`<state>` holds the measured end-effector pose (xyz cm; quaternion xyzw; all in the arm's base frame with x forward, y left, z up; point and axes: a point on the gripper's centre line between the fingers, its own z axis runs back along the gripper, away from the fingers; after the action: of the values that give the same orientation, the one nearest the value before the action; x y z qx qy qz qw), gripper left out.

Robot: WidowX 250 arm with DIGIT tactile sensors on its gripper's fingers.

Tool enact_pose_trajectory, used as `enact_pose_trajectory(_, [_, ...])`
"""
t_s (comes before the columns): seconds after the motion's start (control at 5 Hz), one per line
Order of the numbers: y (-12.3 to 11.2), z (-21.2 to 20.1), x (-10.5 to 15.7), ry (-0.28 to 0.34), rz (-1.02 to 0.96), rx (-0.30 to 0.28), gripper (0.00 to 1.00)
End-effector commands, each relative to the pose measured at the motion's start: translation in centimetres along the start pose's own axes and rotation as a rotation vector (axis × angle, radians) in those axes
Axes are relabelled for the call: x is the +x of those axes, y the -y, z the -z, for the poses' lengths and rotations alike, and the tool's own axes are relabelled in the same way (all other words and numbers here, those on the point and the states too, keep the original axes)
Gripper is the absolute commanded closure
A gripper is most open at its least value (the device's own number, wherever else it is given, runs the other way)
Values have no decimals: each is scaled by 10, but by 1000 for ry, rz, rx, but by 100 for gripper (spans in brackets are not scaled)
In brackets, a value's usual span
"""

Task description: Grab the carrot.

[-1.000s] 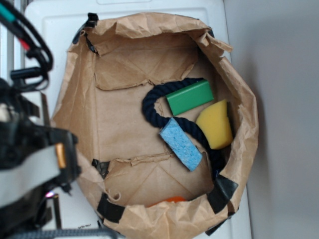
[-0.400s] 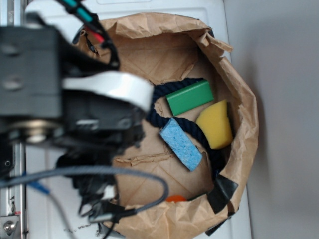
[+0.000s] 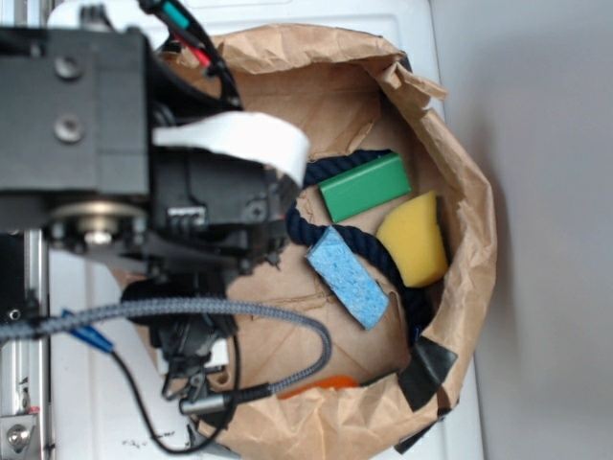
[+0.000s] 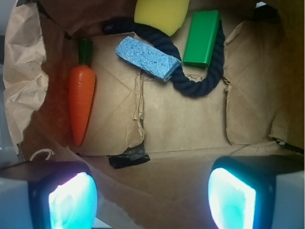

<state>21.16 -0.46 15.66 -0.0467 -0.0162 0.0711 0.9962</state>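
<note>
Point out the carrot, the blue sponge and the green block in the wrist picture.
carrot (image 4: 81,102): wrist view, middle of its orange body.
blue sponge (image 4: 147,58): wrist view, centre of its top face.
green block (image 4: 202,38): wrist view, centre of its top face.

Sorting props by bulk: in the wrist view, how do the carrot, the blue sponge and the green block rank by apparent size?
1. Carrot, the longest and largest.
2 and 3. Green block and blue sponge look about alike; I would not rank them. All three lie on the bag floor at similar depth.
</note>
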Motion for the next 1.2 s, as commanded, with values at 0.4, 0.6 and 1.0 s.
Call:
enact_pose_trajectory(0.4, [4,20,48,43,-58,-55,0])
enact_pose_trajectory(0.6, [2,28,57,69,-84,-64,0])
enact_pose_trajectory(1.0, [-4,64,51,130,-196,-96,0])
